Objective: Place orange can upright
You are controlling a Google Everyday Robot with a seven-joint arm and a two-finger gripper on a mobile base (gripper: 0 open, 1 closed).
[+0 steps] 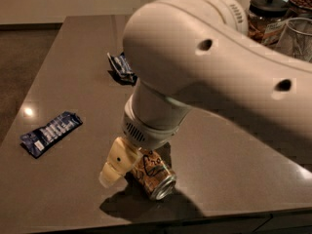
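Where the large white arm (209, 72) narrows to its ribbed wrist, the cream-coloured two-finger gripper (122, 167) sits low over the front part of the dark grey-brown tabletop (58, 72). It is open, just above and to the left of the small orange-gold and white aluminium can (153, 173). The gripper is not clamped on the can, though the can and wrist hide the far side.

The can is not upright. It lies tilted, with its silver end facing the lower right, and a dark shadow spreads on the table beneath it.

To the left, well apart, lies a flat dark blue wrapper with white stripes (50, 133). Farther back, partly behind the arm, sits a crumpled dark blue foil bag (122, 68). At the rear right stand a black-lidded glass jar (265, 13) and a clear glass vessel (297, 35).
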